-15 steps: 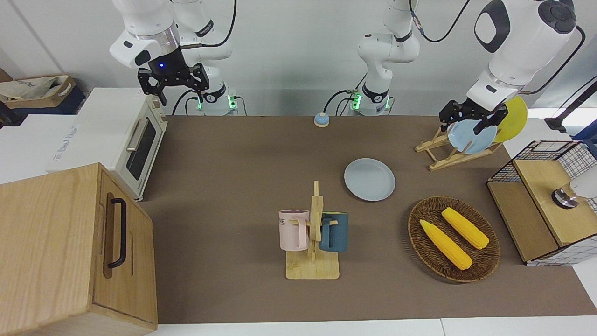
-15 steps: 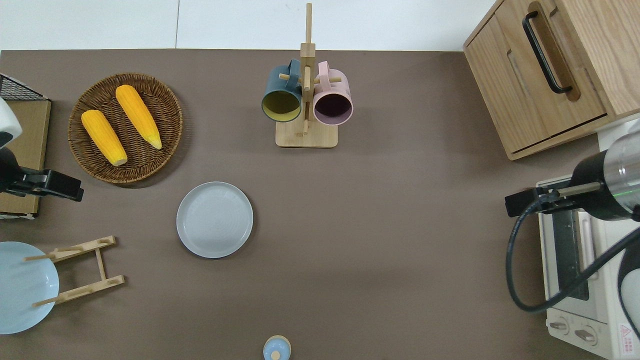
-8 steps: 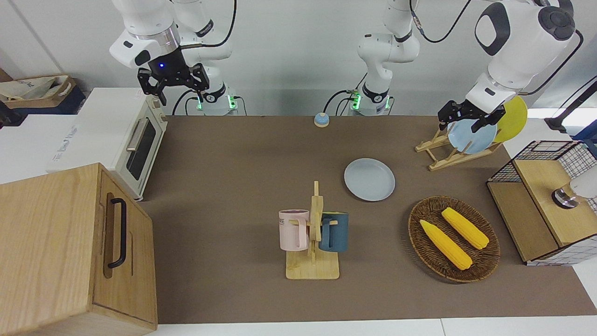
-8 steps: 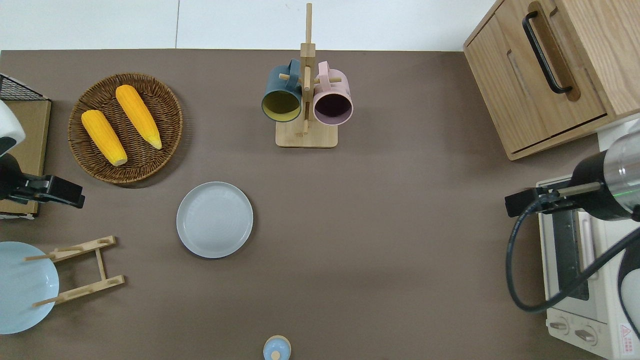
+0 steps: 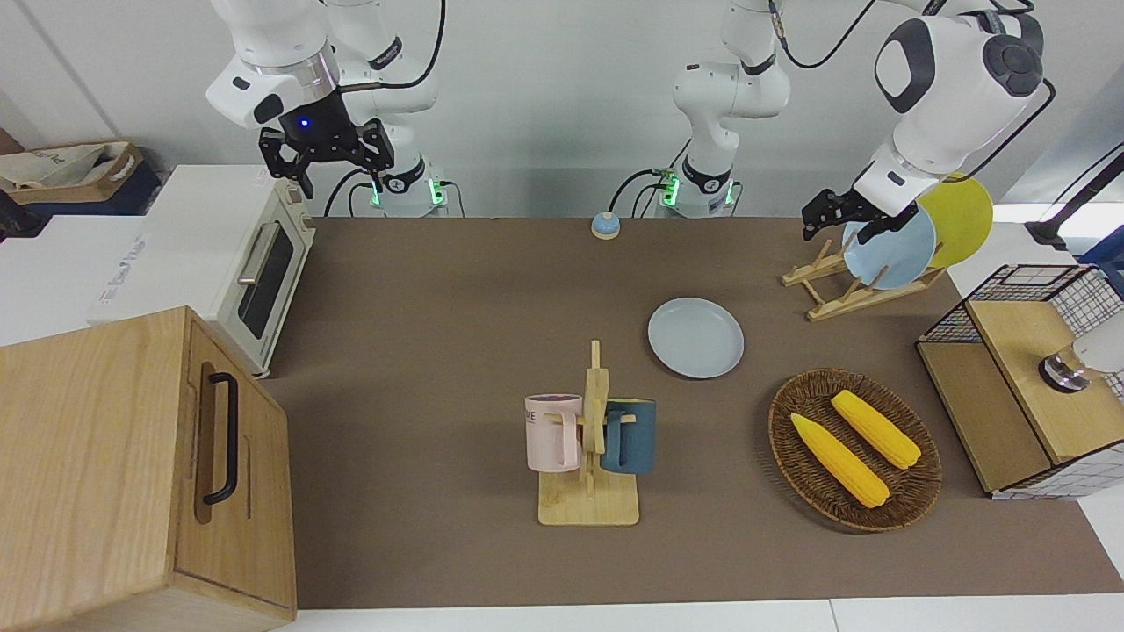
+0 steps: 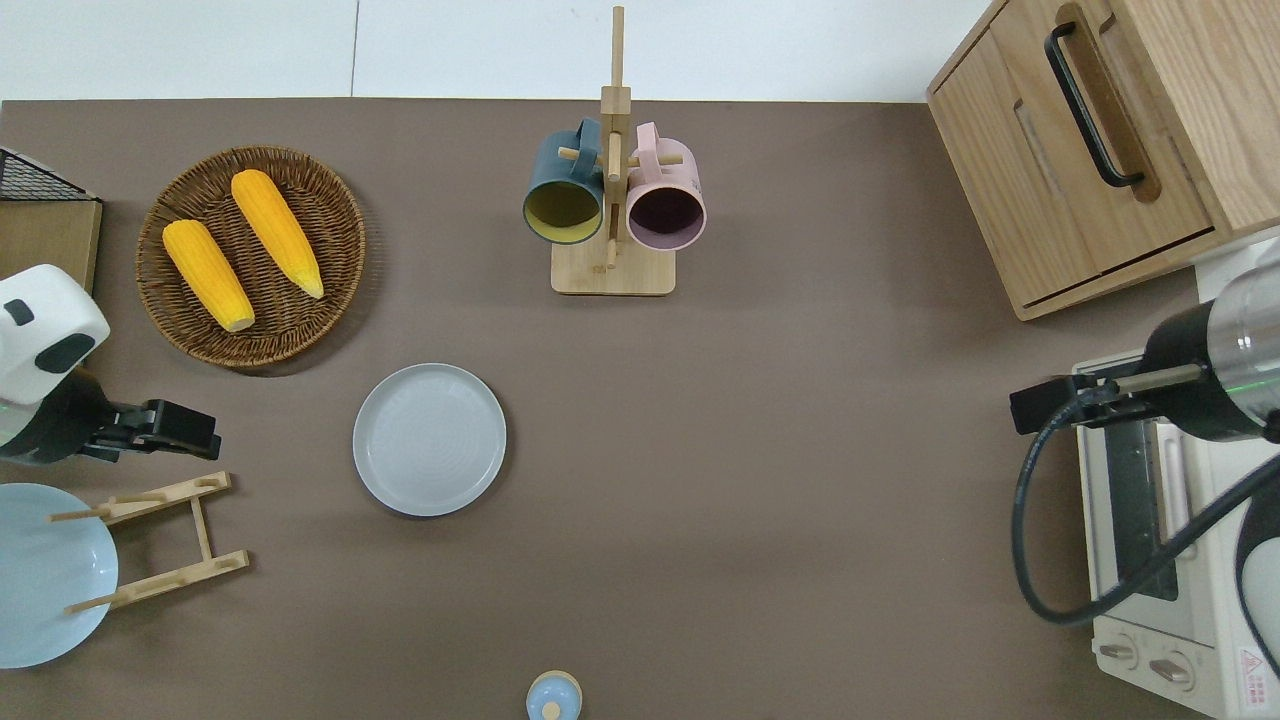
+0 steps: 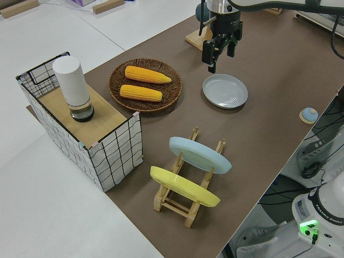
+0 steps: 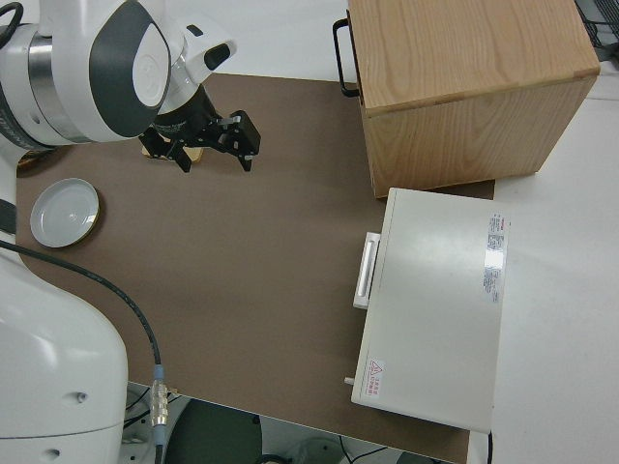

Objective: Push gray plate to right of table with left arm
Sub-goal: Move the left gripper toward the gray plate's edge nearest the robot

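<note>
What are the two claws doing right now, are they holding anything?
Left gripper: jaws open, holding nothing, up in the air short of the gray plate.
Right gripper: parked, jaws open, holding nothing.

Pale gray wall [image 5: 544,105], white floor [image 7: 64,215], even indoor light

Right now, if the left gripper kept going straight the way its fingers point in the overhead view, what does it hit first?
Likely the gray plate. The left gripper points toward the right arm's end of the table, with only bare table between it and the plate's rim. It is up in the air, though, so it might pass over the low rim.
</note>
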Robot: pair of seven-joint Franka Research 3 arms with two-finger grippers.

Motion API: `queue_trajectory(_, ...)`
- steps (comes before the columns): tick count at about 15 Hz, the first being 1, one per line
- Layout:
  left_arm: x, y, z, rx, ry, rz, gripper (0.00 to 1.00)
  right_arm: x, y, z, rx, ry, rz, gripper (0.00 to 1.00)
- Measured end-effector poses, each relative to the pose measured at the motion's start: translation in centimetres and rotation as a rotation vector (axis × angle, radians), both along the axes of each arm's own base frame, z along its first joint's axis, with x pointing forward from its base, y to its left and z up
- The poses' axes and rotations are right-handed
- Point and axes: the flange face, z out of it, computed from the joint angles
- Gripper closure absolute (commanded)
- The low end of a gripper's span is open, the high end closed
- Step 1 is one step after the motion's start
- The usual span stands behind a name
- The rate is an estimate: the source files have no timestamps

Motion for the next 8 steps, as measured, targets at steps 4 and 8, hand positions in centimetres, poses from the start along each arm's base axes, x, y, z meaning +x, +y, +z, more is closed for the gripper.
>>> queue_trajectory(4,-1.5,-0.1,-4.5,-0.004,-0.051,0.101,0.00,0.0,0.0,0.0,0.000,0.000,0.000,0.017)
queue_trajectory(8,-3.5,-2.0,-8.6,0.009,-0.085,0.190,0.01,0.0,0.0,0.0,0.000,0.000,0.000,0.017)
